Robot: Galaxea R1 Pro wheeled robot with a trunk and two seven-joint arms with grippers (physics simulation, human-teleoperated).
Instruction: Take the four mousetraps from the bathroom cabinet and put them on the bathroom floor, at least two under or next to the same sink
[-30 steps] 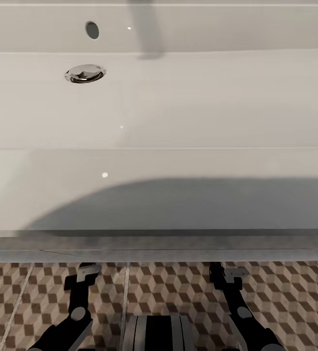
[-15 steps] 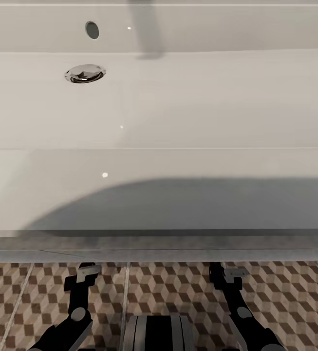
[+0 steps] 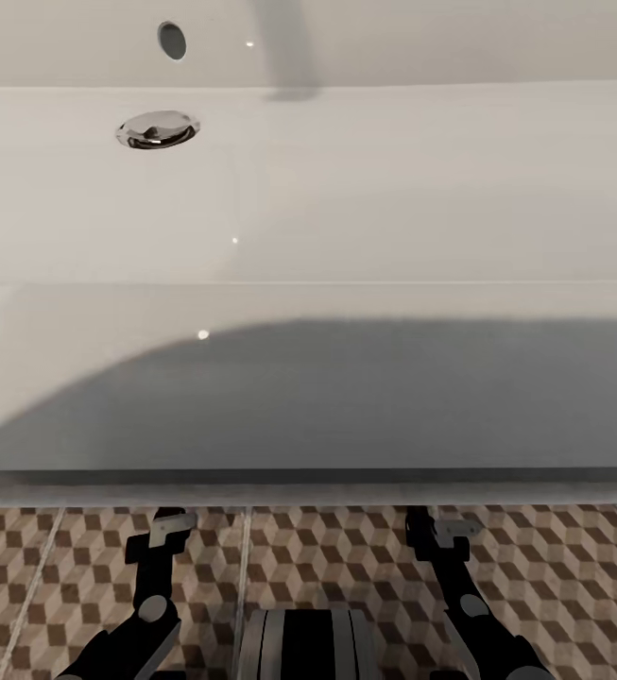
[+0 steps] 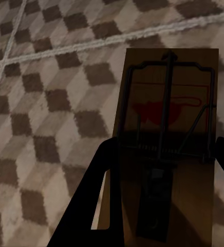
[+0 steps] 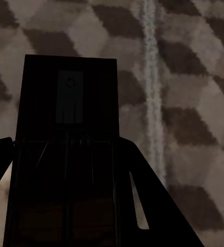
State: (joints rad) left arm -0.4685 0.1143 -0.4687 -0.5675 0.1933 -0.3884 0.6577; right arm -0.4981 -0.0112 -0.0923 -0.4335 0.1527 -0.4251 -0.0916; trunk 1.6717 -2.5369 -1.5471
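The white sink (image 3: 346,189) spreads across the head view, with its chrome drain (image 3: 157,130) at the upper left. Below its front edge lies the cube-patterned bathroom floor (image 3: 346,567). My left gripper (image 3: 162,529) and right gripper (image 3: 436,529) hang low over those tiles, reaching in under the sink's front edge. In the left wrist view, the left gripper (image 4: 166,149) is shut on a brown mousetrap (image 4: 168,103) with a wire bar and red print. In the right wrist view, the right gripper (image 5: 66,146) is shut on a second, shadowed mousetrap (image 5: 71,92). The cabinet is out of view.
The sink's front face overhangs the floor ahead of both arms. Pale grout lines (image 3: 242,576) cross the tiles between the grippers. My trunk (image 3: 303,647) sits at the bottom middle of the head view. Tiled floor (image 4: 50,103) lies under both traps.
Only the sink has shifted in the head view, so it sits slightly higher and its front face looks taller: the sink itself moved. Both grippers keep their places and their holds.
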